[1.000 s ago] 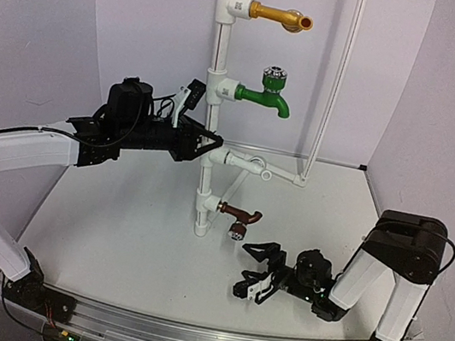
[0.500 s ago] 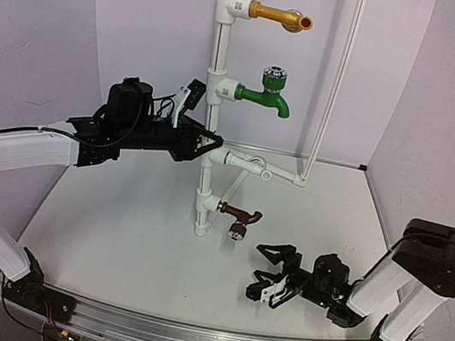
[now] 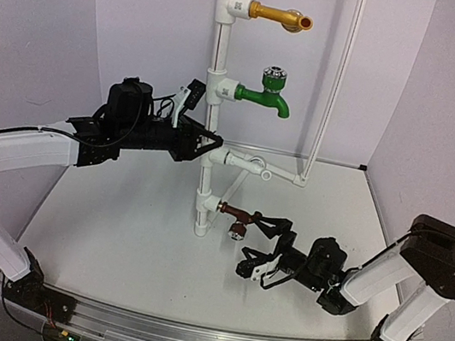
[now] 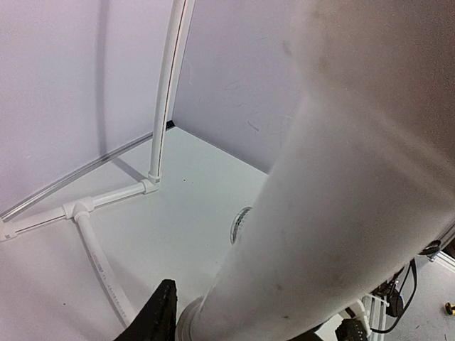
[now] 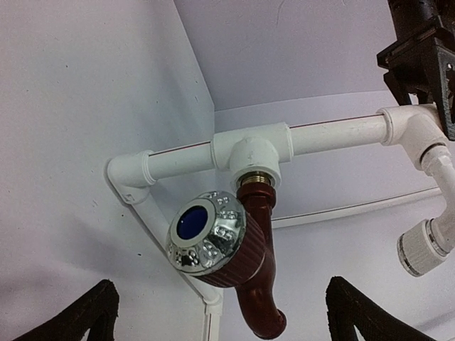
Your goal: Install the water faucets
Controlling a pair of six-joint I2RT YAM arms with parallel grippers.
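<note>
The brown faucet (image 3: pixel 240 217) is sitting low on the pipe stand, its threaded end in the lowest white tee (image 5: pixel 252 153), and it is the right pincer (image 3: pixel 261 245) that is facing it. That pincer is standing spread wide with nothing between its jaws. In the top view the faucet is lying at about 11 o'clock from it, just beside the upper finger; whether that finger is touching the spout I cannot tell. In the right wrist view the faucet (image 5: pixel 249 256) is hanging in the gap between the two fingers, its long axis running from the tee at 12 o'clock down to the curved spout tip at 6 o'clock, while its round silver knob is pointing out toward 10 o'clock. As I judge it, closing on the body means advancing straight ahead, with the jaws crossing that axis. The right arm is by far the nearer. The left pincer (image 3: pixel 207 143) is working higher up, at 11 o'clock from the faucet, pinching the upright pipe (image 3: pixel 216 73) and seemingly steadying the stand on the surface (image 3: pixel 115 222). Counting: four faucets, namely one brown, one white, one green faucet (image 3: pixel 265 99) and one gold faucet (image 3: pixel 278 14) topmost; two pincers; one stand.
</note>
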